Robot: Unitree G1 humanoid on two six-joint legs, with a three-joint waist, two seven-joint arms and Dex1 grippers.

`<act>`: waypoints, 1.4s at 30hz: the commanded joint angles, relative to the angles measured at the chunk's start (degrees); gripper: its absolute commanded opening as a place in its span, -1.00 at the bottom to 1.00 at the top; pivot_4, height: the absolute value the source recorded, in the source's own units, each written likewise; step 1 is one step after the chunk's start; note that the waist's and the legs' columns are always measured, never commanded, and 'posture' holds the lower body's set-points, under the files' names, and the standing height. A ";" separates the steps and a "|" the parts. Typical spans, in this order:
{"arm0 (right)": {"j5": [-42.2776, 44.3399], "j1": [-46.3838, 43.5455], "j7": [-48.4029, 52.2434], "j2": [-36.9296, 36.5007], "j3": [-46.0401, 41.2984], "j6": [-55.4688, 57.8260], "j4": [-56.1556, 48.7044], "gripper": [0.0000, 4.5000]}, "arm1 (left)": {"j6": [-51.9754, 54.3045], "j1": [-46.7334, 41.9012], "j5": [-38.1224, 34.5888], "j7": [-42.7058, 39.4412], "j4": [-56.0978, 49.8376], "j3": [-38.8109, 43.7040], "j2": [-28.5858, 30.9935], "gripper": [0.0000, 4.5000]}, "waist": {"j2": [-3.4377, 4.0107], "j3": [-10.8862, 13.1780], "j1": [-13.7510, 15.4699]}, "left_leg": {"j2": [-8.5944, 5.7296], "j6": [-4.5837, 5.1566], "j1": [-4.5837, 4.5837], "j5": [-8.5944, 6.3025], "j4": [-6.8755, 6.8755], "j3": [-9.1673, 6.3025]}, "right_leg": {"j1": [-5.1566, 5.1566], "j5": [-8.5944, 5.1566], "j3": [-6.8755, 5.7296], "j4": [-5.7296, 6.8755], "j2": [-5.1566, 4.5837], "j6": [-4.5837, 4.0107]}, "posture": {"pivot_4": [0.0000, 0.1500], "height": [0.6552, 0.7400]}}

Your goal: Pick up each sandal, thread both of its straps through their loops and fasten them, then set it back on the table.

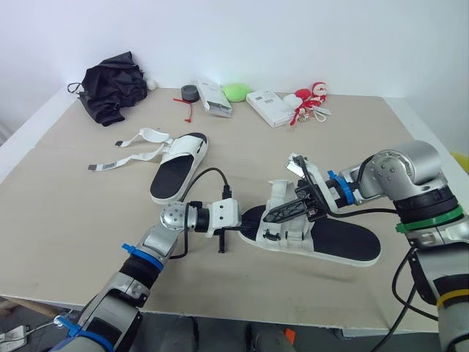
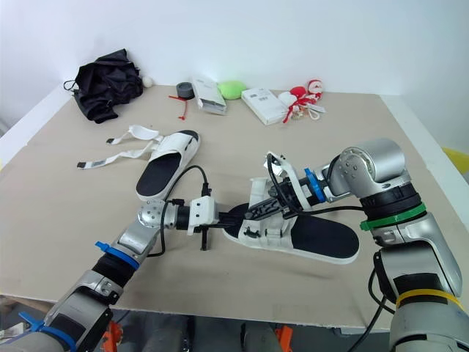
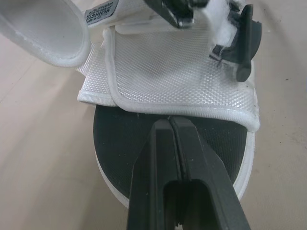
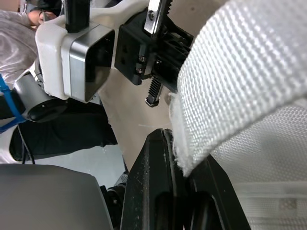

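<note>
Right pincer (image 1: 271, 215) clamped on near sandal's (image 1: 346, 243) strap (image 4: 240, 72); left pincer (image 3: 171, 125) closed, empty, at its sole end.
Risk: sandal lies unheld on table (image 1: 73, 220), so pulling the strap may drag it or slip the webbing free.

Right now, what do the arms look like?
Both silver-grey, black cables. Left arm: blue bands, white wrist block. Right arm: blue ring, green band, yellow band. Left gripper and right gripper: black.

Tan table (image 1: 66, 220); near sandal (image 1: 348, 242), far sandal (image 1: 176, 172); back edge: blk umbrella (image 1: 113, 88), white box (image 1: 270, 108), tape roll (image 1: 190, 93).
</note>
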 commanded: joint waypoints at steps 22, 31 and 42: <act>6.99 -4.66 -3.06 0.04 7.01 0.36 3.92 -0.97 | 3.20 3.83 2.48 -0.87 1.22 -2.68 2.38 -1.00 | 0.01 -0.01 -0.04 | 0.09 0.00 0.04 0.00 0.01 -0.01 | 0.00 0.02 0.01 0.02 0.11 -0.06 | 1.00 0.95; 3.98 -3.81 -2.37 0.62 10.00 0.20 1.54 -0.97 | 3.92 4.62 2.42 0.12 0.28 -2.80 2.07 -1.00 | 0.02 -0.02 -0.05 | 0.10 0.01 0.05 -0.01 0.00 0.00 | 0.00 0.02 0.02 0.03 0.11 -0.07 | 1.00 0.95; -2.97 5.29 -1.94 -1.20 10.92 -5.84 -11.28 -0.83 | 3.75 4.36 2.36 0.04 0.63 -2.95 1.80 -1.00 | -0.03 -0.22 -0.04 | 0.09 0.02 0.16 -0.01 0.00 0.00 | 0.10 0.00 0.02 0.04 0.12 -0.06 | 1.00 0.95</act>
